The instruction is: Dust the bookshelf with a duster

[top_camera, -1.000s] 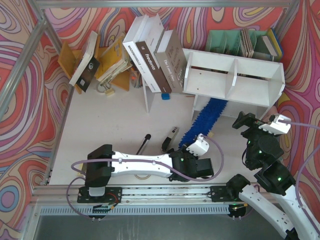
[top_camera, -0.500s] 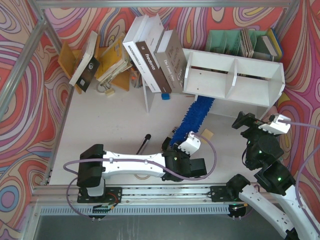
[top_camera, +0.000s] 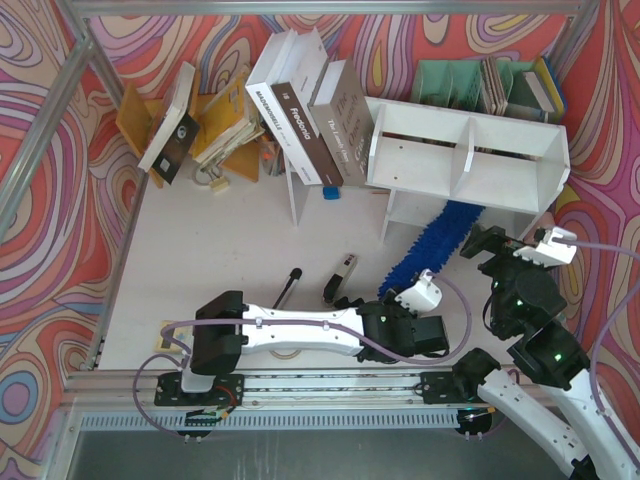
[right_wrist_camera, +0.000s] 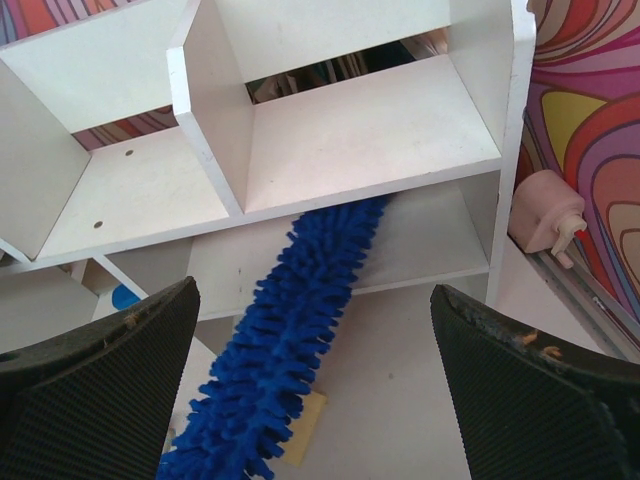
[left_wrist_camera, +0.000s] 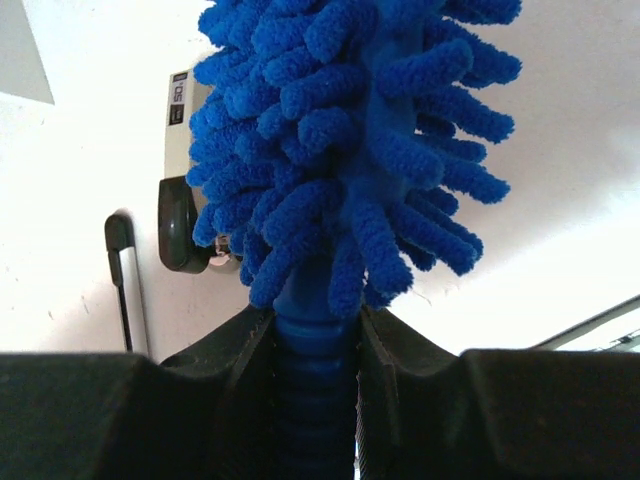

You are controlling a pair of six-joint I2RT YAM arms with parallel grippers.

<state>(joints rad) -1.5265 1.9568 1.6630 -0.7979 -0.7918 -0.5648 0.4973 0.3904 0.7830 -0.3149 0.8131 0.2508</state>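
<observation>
The white bookshelf [top_camera: 470, 160] stands at the back right, its upper tier split by a divider; the right wrist view shows it from the front [right_wrist_camera: 370, 130]. The blue fluffy duster [top_camera: 435, 238] slants from table centre up to the right, its tip on the lower tier's right half [right_wrist_camera: 300, 320]. My left gripper [top_camera: 398, 297] is shut on the duster's ribbed blue handle [left_wrist_camera: 315, 380], with the strands [left_wrist_camera: 340, 130] fanning out just beyond its tips. My right gripper [top_camera: 490, 245] hovers open in front of the shelf, its ribbed pads [right_wrist_camera: 100, 390] wide apart and holding nothing.
Large books [top_camera: 310, 105] lean against a thin white panel [top_camera: 297, 195] left of the shelf. A pale green file organiser [top_camera: 460, 82] stands behind it. A small black-and-silver tool [top_camera: 342, 275] and a black pen [top_camera: 287, 288] lie near the left arm. A tan scrap [right_wrist_camera: 305, 440] lies under the duster.
The left arm swung the duster left, then back to the right, so its tip now sits further right on the shelf. The right arm has stayed still.
</observation>
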